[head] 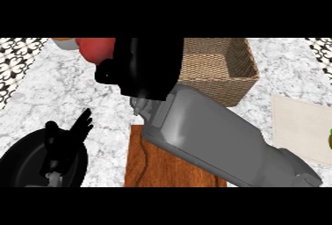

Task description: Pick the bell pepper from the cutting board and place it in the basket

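Right hand [144, 66] up at twelve o'clock, black fingers curled round the red bell pepper [96, 47], which bulges out at the hand's ten o'clock side, lifted clear of the board and hanging just beside the basket's left wall, not inside it. From that hand the grey right forearm [214, 136] runs down toward five o'clock, a broad slab crossing the middle of the view. Under the forearm, at six o'clock, the wooden cutting board [156, 165] shows its brown grain, nothing visible on its bare part. The woven basket [241, 61] sits at one o'clock, its near rim and right wall in plain sight, its left side hidden behind the hand. Over at eight o'clock, the left hand [65, 140] rests near the lower edge, fingers straight and pointing up, holding nothing. A pale mat [299, 127] lies at three o'clock on the marble counter [58, 92], and a small orange-and-white object [65, 42] peeks in at eleven o'clock, just beside the pepper.
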Tool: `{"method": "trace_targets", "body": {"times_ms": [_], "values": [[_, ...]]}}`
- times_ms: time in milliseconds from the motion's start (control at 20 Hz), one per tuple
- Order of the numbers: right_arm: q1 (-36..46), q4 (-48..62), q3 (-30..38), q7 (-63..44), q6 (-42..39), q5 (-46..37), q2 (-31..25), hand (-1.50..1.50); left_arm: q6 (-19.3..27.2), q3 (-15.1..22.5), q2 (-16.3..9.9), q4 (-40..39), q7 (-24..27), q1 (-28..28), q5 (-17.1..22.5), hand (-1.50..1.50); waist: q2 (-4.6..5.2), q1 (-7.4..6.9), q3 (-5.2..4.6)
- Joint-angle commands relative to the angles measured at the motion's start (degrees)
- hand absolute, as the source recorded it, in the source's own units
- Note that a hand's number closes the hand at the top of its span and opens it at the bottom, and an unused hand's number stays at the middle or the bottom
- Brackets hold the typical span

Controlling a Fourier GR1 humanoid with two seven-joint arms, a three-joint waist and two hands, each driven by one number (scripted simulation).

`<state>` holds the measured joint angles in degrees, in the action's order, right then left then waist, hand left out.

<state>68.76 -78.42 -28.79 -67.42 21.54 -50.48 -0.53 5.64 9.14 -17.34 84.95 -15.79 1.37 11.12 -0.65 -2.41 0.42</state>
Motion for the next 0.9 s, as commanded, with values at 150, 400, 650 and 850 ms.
{"method": "trace_targets", "body": {"times_ms": [150,400,650,850], "values": [[6.08,7.02,6.51,-9.2,-1.15,1.28,0.51,1.5,0.36,-1.56,-0.61,-4.06,-0.73,3.88,0.04,0.0,0.58,1.1,-0.53],[7.75,16.11,10.37,-2.2,0.1,2.21,0.52,1.5,1.57,0.48,1.53,-4.56,1.15,5.18,-2.27,0.0,0.92,0.9,-0.53],[5.33,22.87,13.84,6.33,4.15,3.33,0.52,1.5,1.1,0.45,1.53,-3.2,2.84,7.29,-2.67,0.0,1.11,0.7,-0.49],[5.1,27.26,16.73,10.33,8.15,5.93,0.52,1.5,0.17,-0.33,0.86,-4.39,1.04,5.22,-2.16,0.0,1.41,0.35,-0.49]]}}
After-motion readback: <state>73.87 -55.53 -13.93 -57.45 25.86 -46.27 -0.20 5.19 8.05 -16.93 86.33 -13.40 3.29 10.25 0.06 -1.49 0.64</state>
